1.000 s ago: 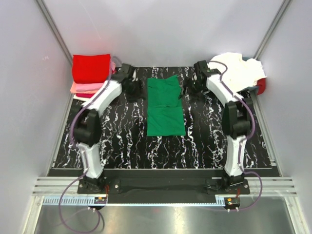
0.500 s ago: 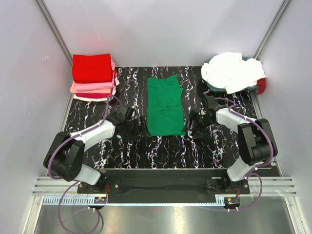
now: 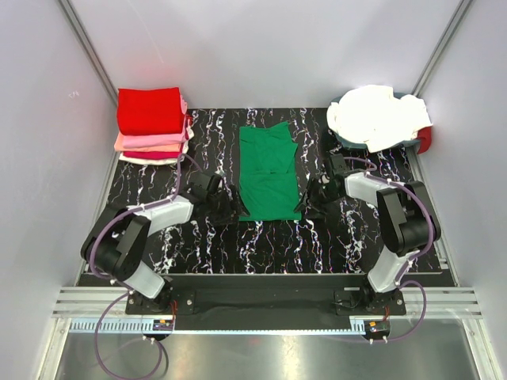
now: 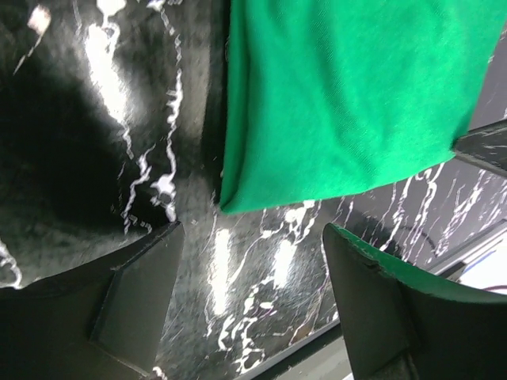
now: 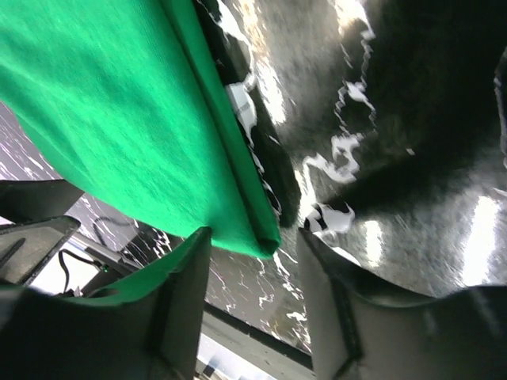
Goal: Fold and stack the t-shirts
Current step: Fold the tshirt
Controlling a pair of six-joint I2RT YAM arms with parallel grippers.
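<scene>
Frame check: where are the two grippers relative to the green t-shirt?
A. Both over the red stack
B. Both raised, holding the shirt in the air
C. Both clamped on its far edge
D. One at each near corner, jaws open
D: the left gripper and right gripper flank the near corners of the green t-shirt, which lies flat on the mat. Both wrist views show the jaws apart with nothing clamped.

white arms (image 3: 164, 214), black joints (image 3: 125, 240), purple cables (image 3: 415, 199)

Green t-shirt (image 4: 348, 95) cropped by wrist views, red cloth (image 3: 425, 139) behind white pile (image 3: 380, 115)
</scene>
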